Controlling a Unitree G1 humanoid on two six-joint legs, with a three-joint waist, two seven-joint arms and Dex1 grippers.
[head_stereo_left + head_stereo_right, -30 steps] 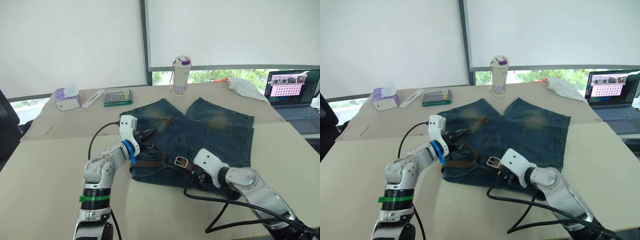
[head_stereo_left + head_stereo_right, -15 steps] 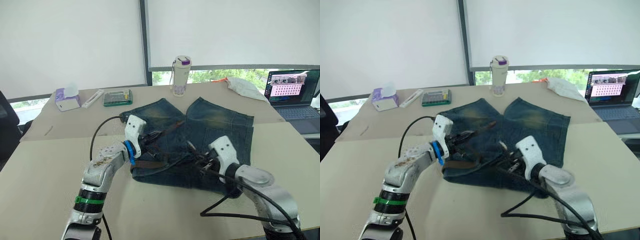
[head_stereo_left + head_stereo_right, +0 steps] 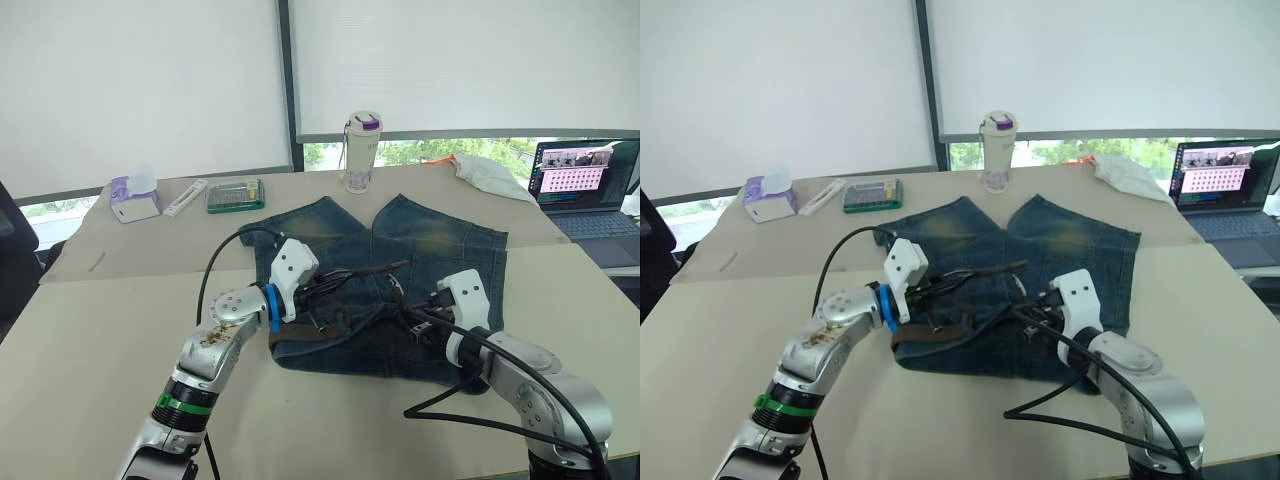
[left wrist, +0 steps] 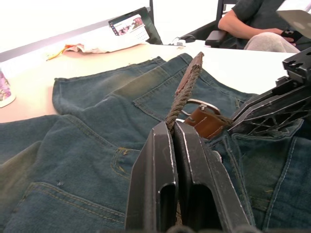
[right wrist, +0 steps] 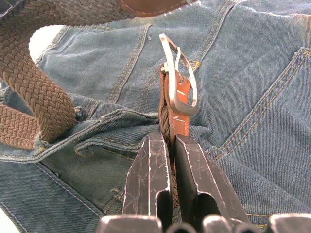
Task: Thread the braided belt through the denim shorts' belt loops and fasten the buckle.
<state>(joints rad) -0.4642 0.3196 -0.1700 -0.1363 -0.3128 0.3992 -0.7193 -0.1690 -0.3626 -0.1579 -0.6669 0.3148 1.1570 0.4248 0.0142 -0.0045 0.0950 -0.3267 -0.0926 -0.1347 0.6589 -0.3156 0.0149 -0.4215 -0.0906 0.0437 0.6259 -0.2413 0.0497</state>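
The denim shorts (image 3: 430, 240) lie flat on the table, waistband toward me. The braided belt (image 3: 312, 330) runs along the left part of the waistband. Its free end (image 4: 187, 85) is raised, and my left gripper (image 4: 172, 128) is shut on it just below the tip. My right gripper (image 5: 167, 141) is shut on the brown leather tab under the silver buckle (image 5: 181, 73), holding it upright over the shorts. The two grippers (image 3: 322, 290) (image 3: 408, 310) face each other a short way apart above the waistband's middle. I cannot make out single belt loops.
At the table's far side stand a bottle (image 3: 362, 152), a tissue box (image 3: 135, 200), a green box (image 3: 236, 194) and a white cloth (image 3: 490, 172). A laptop (image 3: 585, 185) sits at the right. A person (image 4: 257, 19) sits beyond the table.
My left gripper has moved right with the belt's free end. My right gripper has risen from the front edge, lifting the buckle off the shorts toward the left gripper.
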